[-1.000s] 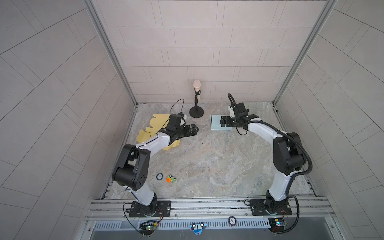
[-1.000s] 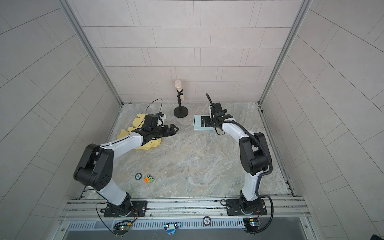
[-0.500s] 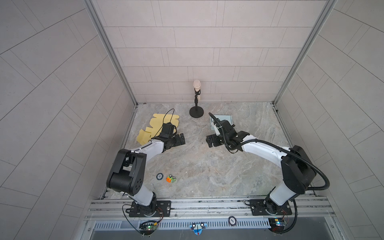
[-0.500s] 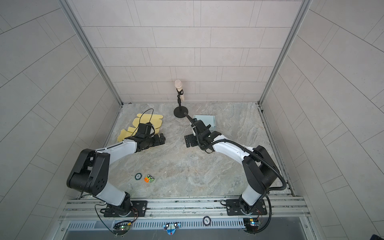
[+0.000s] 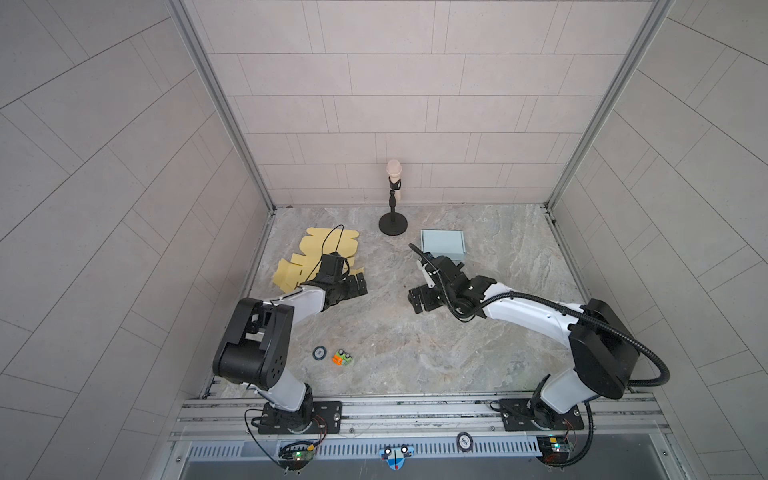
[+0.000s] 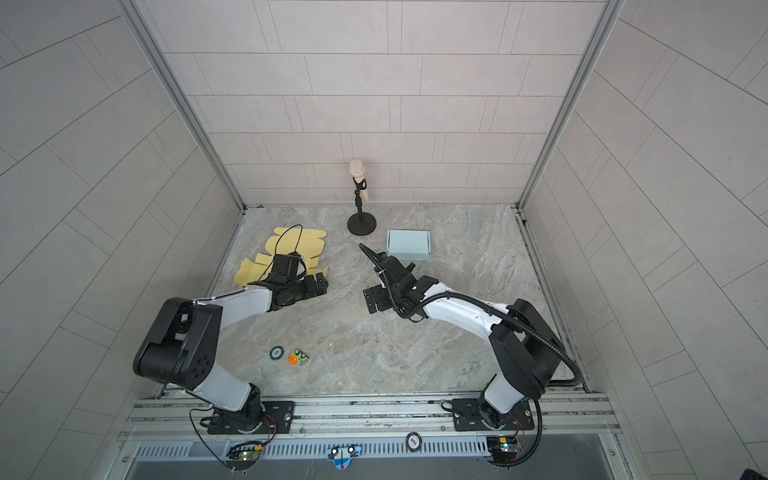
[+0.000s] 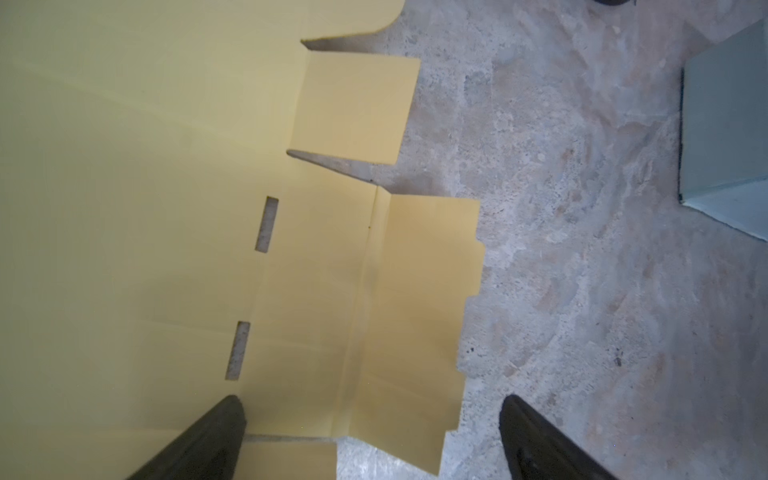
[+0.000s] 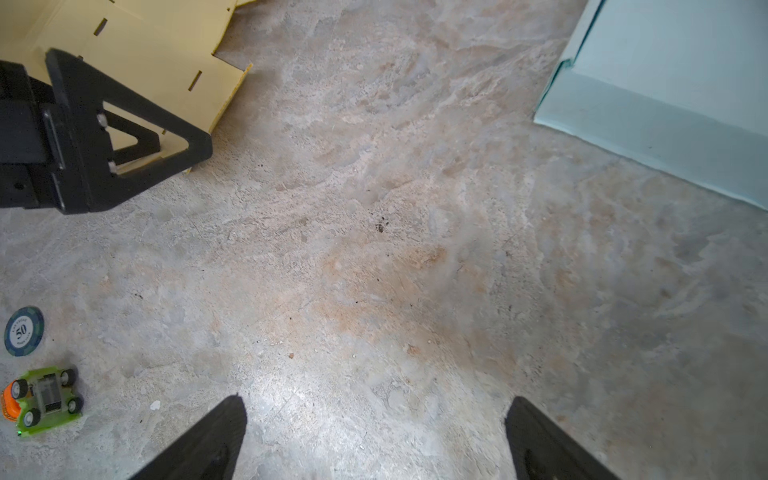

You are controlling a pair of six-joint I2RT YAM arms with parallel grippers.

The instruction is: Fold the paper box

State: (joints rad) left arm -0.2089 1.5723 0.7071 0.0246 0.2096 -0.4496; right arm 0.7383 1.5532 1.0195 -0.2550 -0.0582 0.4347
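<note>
Expect light, floppy handling from the flat yellow die-cut paper box blank (image 7: 124, 166) at the left rear of the marbled grey surface (image 5: 395, 345); pinch an edge flap (image 7: 415, 311) under the wide, empty left claw (image 5: 360, 283), right claw (image 5: 413, 302) equally wide, apart.

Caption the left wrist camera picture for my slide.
Open left gripper above the edge of an unfolded yellow paper box sheet on a marbled tabletop, pale blue box nearby.

Your left gripper (image 5: 358, 286) low at centre-left in both top views, jaws spread wide, your right gripper (image 5: 419, 300) mid-frame, jaws likewise wide
</note>
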